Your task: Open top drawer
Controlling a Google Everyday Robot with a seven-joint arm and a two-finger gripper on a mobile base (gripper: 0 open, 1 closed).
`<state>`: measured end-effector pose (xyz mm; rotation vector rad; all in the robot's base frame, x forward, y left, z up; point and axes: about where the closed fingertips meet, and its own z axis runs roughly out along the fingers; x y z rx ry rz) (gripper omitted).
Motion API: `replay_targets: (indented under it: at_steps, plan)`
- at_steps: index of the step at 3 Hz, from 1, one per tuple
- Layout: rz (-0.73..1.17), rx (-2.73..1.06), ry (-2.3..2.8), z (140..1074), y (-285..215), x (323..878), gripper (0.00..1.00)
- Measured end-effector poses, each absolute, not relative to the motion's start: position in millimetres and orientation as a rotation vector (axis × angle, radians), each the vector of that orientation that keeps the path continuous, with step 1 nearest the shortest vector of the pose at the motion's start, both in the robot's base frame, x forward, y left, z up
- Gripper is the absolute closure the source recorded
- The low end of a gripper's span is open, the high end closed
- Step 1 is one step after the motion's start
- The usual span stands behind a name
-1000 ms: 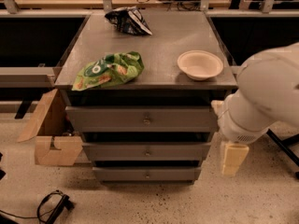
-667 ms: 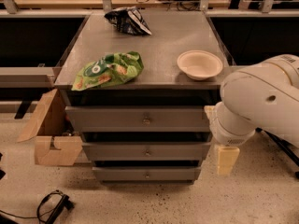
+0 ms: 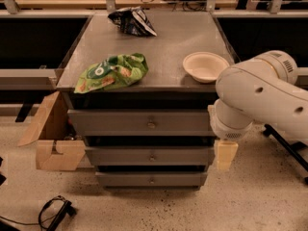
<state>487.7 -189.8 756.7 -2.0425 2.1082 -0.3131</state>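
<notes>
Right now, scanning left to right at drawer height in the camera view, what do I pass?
cardboard box → top drawer → gripper, below and just right of that drawer's right end

Dim warm light, seemingly from above; claw (image 3: pixel 225 154) right of cabinet (image 3: pixel 173 47).

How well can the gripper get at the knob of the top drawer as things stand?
Probably yes: the gripper hangs just right of the top drawer, slightly lower, and nothing stands before the knob.
</notes>
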Motion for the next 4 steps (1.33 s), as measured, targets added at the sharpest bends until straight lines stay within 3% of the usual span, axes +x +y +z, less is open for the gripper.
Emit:
replay_targets:
  at_steps: [2,4]
  plan:
    - [-0.313,-2.016,2.224,721.4,-188.8,565.8,0.0]
    - [-0.21,-1.993,2.287,673.6,-183.6,596.7,0.01]
